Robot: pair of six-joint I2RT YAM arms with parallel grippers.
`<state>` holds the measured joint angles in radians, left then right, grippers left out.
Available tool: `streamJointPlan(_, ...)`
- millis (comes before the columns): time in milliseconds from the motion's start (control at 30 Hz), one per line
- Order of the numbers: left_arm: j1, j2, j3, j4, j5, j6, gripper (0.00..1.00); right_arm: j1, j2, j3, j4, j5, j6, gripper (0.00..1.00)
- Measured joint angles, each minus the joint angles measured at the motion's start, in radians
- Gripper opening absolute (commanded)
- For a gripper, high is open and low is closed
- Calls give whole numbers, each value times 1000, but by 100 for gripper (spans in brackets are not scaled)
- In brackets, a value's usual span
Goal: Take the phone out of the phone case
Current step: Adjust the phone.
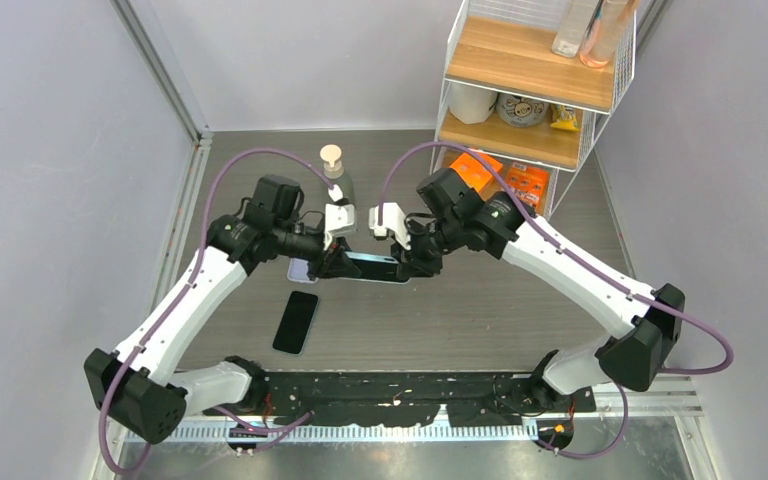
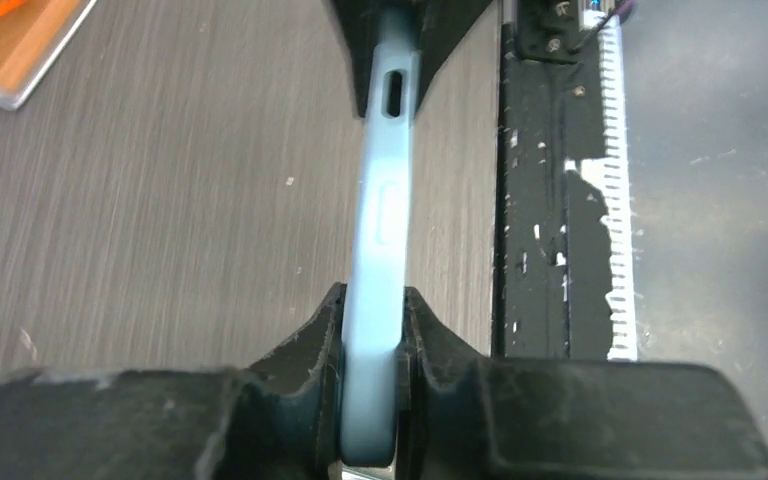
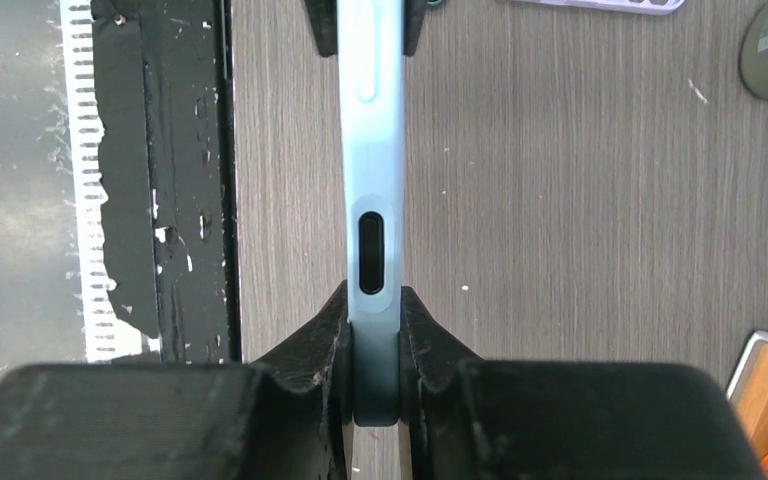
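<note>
Nearest the arm bases, a black phone (image 1: 296, 322) lay flat on the bench (image 1: 480, 310). It was on the near side of the case and a little to its left, well apart from it and touched by nothing. I took this to be the phone the task names, already out, though the pictures did not show for certain whether the case was empty.

Further in, the pale blue case (image 1: 365, 268) was held by both ends between the two arms, and it appeared to be clear of the bench. The left end effector (image 2: 372, 340) was closed on one end with a finger pressed to each face. The right end effector (image 3: 373, 340) was clamped on the other end in the same way. From both wrists the case was seen edge-on, thin and straight, with a dark slot in its side.

Beyond the case stood a pump bottle (image 1: 336, 180), and further back to the right a wire shelf (image 1: 520, 140).

The main risk was an uneven release. If one end effector let go first, the case would swing from the other and could slip out. It might then fall onto the bench or onto the phone. The case looked soft, so pulling or twisting between the two grips could also bend it and work it loose.
</note>
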<state>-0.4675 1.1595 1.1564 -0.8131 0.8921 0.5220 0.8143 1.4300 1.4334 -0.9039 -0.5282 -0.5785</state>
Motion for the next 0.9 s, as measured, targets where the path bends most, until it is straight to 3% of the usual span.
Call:
streamJointPlan(100,-13,12,0,4,21,18,0,-8,-16,-14,-5,6,2,9)
streamJointPlan(133,-16,13,0,5,22,16,0,-8,-20,-17,-6,6,5,15)
streamJointPlan(167,-16,14,0,6,25,14,0,-7,-25,-21,-4,7,8,29)
streamJointPlan(233,-17,14,0,10,27,9,0,-7,-33,-28,5,12,16,44)
streamJointPlan(300,-14,14,-4,11,21,-6,0,-17,-45,-36,35,10,33,57)
streamJointPlan(400,8,2,-35,30,20,-37,0,-54,-85,-50,88,-16,64,69)
streamJointPlan(633,92,-134,-146,200,69,-193,0,-230,-171,-76,203,-169,165,72)
streamJointPlan(900,101,-272,-261,534,126,-496,0,-274,-181,-91,314,-364,252,71)
